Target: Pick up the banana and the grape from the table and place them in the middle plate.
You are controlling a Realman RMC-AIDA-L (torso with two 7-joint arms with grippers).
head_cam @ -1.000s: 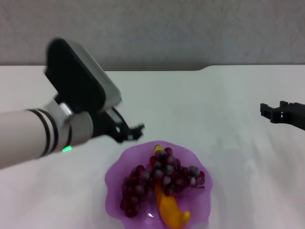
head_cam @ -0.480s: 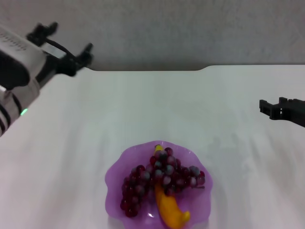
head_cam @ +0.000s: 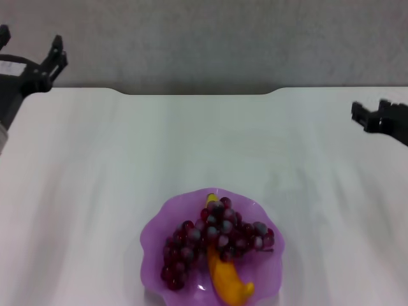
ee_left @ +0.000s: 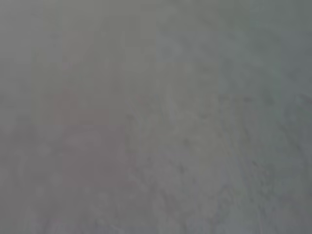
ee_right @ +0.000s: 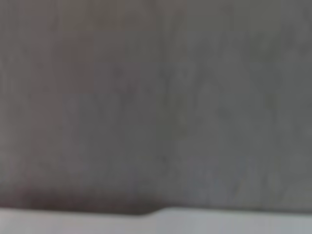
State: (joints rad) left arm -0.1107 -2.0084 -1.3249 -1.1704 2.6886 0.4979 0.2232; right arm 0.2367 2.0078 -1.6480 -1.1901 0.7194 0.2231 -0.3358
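Banana (head_cam: 224, 274) and grape (head_cam: 210, 239) both in middle plate (head_cam: 153, 242), grape draped over banana. Left pincer (head_cam: 29, 51) spread, empty, high at far left. Right pincer (head_cam: 370, 116) spread, rising at far right. Retreat clear, leave plate undisturbed.

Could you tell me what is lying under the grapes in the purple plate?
A banana lies under the grapes in the plate. Its yellow-orange end and its stem tip stick out on opposite sides; its middle is covered by the bunch.
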